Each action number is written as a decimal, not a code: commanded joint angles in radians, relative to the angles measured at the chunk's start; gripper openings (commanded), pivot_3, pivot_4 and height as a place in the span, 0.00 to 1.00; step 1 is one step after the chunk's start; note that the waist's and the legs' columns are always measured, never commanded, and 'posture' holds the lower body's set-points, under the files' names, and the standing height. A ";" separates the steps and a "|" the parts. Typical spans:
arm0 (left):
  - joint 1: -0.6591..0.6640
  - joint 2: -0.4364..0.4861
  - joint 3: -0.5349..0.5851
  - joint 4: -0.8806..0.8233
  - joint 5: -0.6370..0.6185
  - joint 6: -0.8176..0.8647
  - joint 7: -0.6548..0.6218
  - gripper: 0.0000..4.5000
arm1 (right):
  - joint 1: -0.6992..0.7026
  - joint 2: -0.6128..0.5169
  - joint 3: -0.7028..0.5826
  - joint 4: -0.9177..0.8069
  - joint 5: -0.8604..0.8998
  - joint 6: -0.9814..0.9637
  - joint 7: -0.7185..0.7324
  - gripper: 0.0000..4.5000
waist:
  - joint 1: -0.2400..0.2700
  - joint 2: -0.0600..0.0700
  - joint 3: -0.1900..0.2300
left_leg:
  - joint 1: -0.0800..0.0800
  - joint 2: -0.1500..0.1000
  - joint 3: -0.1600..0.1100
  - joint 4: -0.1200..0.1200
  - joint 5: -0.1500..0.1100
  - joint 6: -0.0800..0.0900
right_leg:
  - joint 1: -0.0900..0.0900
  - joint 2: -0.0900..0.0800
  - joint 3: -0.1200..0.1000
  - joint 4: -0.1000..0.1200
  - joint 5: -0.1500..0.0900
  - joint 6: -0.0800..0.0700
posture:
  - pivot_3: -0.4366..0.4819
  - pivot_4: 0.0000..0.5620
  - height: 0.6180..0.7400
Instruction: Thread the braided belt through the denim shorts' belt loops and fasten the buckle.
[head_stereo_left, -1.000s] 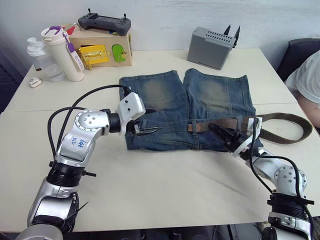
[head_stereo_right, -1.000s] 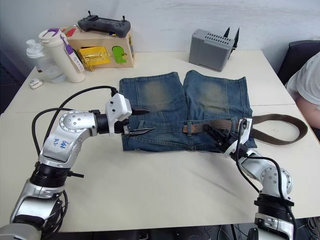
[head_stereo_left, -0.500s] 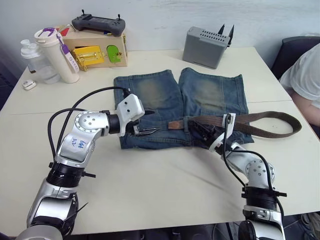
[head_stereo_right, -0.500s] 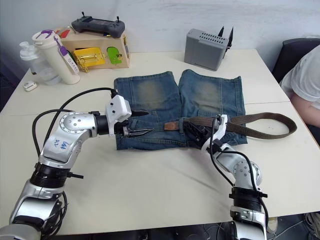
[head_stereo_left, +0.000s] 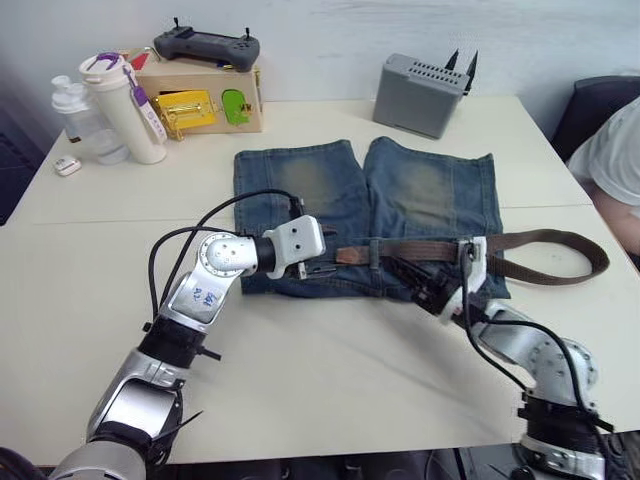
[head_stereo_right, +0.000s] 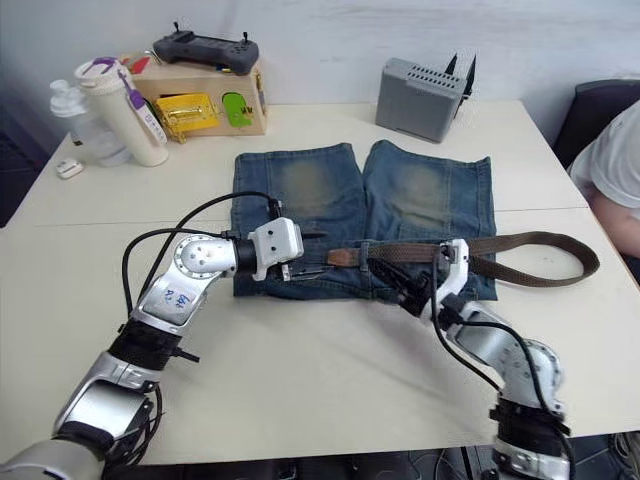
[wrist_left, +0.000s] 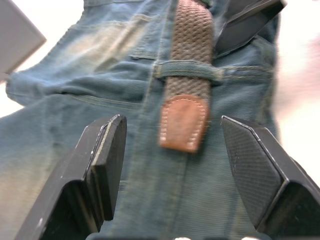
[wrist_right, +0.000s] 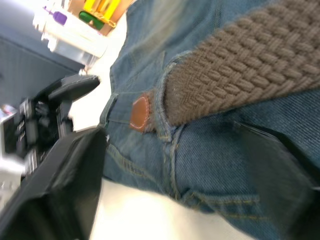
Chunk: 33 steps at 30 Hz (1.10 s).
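You have the denim shorts (head_stereo_left: 400, 215) lying flat on the white table (head_stereo_left: 300, 370), waistband toward you, with the braided belt (head_stereo_left: 420, 248) running along the waistband. Its tan leather tip (wrist_left: 184, 122) has passed under two belt loops (wrist_left: 189, 70) and pokes out just beyond the second; the rest trails off the shorts' right edge in a long flat loop on the table. You cannot see the buckle clearly from here.

Your left gripper (wrist_left: 172, 165) is spread wide, its fingers either side of the tip, holding nothing. Your right gripper (wrist_right: 175, 165) is also open, straddling the strap near the middle of the waistband without clamping it.

Expect the belt to be light, limp and a little grippy along the weave; pushed from behind, it will likely buckle rather than slide. The leather tip is the stiffest part, so take hold there and pull. The denim is soft and may bunch, so pin the waistband.

Far left, a bottle and tumbler (head_stereo_left: 125, 105) stand by a wooden box (head_stereo_left: 205, 100); contents unclear.
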 joint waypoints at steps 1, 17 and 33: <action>-0.042 -0.005 0.007 0.041 0.030 -0.124 0.013 0.74 | 0.024 -0.114 0.040 -0.154 -0.075 -0.039 0.122 0.99 | 0.001 0.000 0.000 | -0.001 0.000 0.000 0.000 0.000 0.000 | -0.001 0.000 0.000 0.000 0.000 0.000 | 0.48 0.27 0.97; -0.143 0.030 -0.124 0.336 0.394 -0.671 0.211 0.74 | 0.087 -0.269 0.084 -0.243 -0.332 -0.180 0.232 0.99 | 0.005 -0.001 0.000 | -0.004 0.000 -0.002 0.002 0.000 0.000 | -0.001 0.000 -0.002 -0.002 0.001 0.001 | 0.48 0.27 0.97; -0.178 -0.020 -0.111 0.395 0.445 -0.727 0.327 0.05 | 0.131 -0.311 0.014 -0.257 -0.387 -0.164 0.196 1.00 | 0.007 -0.001 0.000 | -0.004 0.000 -0.002 0.004 0.001 -0.001 | -0.001 -0.001 -0.003 -0.001 0.001 0.001 | 0.48 0.27 0.97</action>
